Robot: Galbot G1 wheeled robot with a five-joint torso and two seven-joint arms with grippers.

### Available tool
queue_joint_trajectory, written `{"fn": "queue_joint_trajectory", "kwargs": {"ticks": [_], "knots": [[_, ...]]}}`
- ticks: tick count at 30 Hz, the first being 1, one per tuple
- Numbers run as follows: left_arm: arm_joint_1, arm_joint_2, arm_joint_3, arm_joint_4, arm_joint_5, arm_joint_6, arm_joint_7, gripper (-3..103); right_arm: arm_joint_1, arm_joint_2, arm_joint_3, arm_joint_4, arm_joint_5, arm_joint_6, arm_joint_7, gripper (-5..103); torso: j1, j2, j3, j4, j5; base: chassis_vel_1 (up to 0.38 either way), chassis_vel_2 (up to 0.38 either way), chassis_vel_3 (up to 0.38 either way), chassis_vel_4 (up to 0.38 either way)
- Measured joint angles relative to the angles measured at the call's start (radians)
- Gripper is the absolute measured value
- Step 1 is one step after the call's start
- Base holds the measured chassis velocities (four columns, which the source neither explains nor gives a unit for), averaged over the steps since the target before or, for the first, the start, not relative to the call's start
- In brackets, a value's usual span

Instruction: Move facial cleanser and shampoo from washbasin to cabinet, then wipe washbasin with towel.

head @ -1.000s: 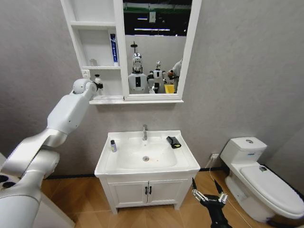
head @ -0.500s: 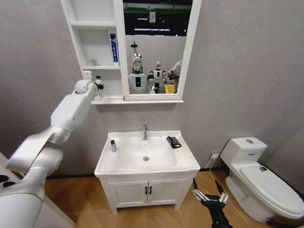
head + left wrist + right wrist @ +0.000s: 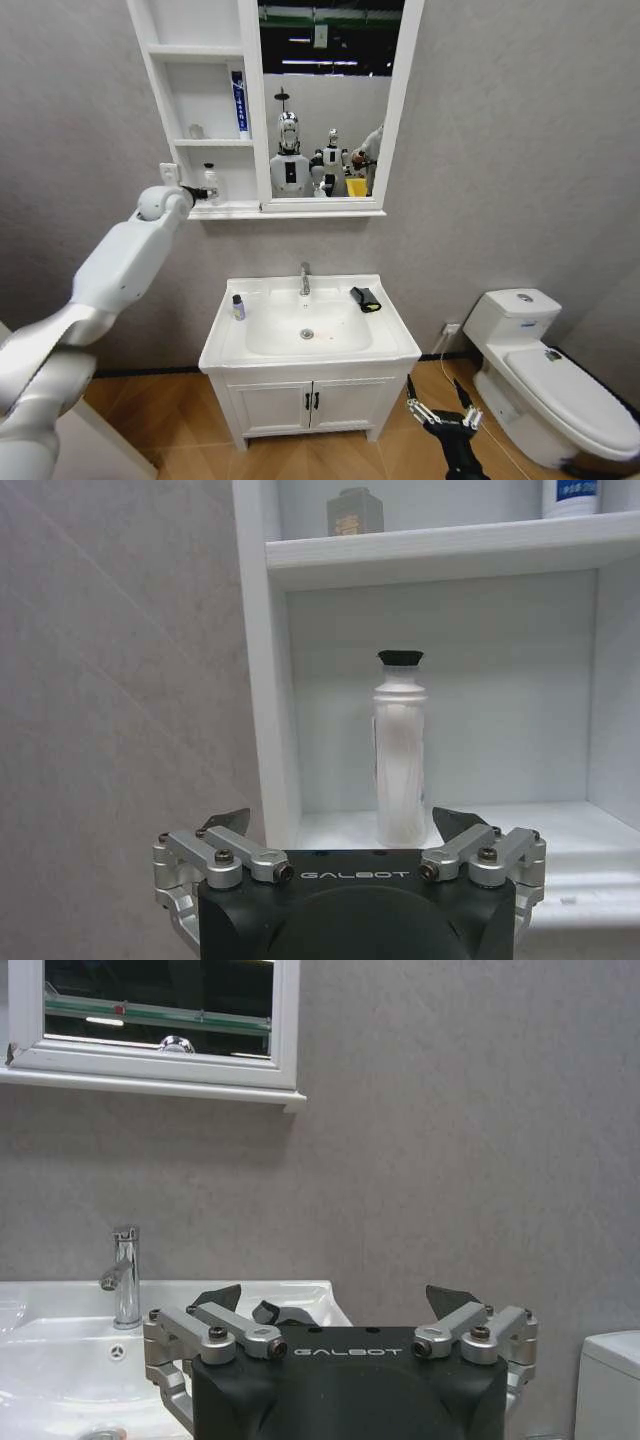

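Note:
A white bottle (image 3: 210,184) with a black cap stands upright on the lowest shelf of the cabinet (image 3: 165,110); it also stands ahead of my left gripper (image 3: 343,822) as the white bottle (image 3: 399,755). My left gripper (image 3: 193,196) is open, just left of that shelf and apart from the bottle. A small dark-capped bottle (image 3: 238,307) stands on the left rim of the washbasin (image 3: 310,352). The black towel (image 3: 366,298) lies on the rim's back right. I cannot tell which bottle is the facial cleanser and which the shampoo. My right gripper (image 3: 432,390) hangs open, low, to the right of the vanity.
A blue tube (image 3: 240,103) and a small jar (image 3: 197,131) sit on the middle shelf. The mirror (image 3: 325,100) is beside the shelves. The chrome tap (image 3: 305,278) rises at the basin's back. A toilet (image 3: 560,385) stands to the right. The vanity doors (image 3: 310,402) are closed.
My left gripper has drawn back from the lowest shelf, leftward and slightly down. It has let go of the white bottle, which stays standing there. The right arm has not moved.

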Motion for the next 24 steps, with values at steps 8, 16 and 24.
{"fn": "queue_joint_trajectory", "kwargs": {"ticks": [8, 16, 24], "knots": [[0.609, 0.212, -0.211, -0.406, 0.008, -0.156, 0.045, 100, 0.004, 0.004, -0.007, -0.003, -0.008, -0.003, -0.002, 100, 0.0, 0.0, 0.0, 0.0001, -0.0005, 0.0, 0.0, 0.0, 0.0], [0.932, 0.092, -0.267, -0.396, 0.235, -0.31, 0.121, 100, -0.012, 0.008, 0.0, 0.009, -0.012, -0.001, -0.002, 100, 0.0, 0.0, 0.0, -0.0002, 0.0008, 0.0, 0.0, 0.0, 0.0], [0.922, -0.092, -0.194, -0.212, 0.367, -0.387, 0.195, 100, -0.025, 0.008, 0.005, 0.012, -0.015, 0.002, -0.002, 100, 0.0, 0.0, 0.0, -0.0003, 0.0005, 0.0, 0.0, 0.0, 0.0]]}}
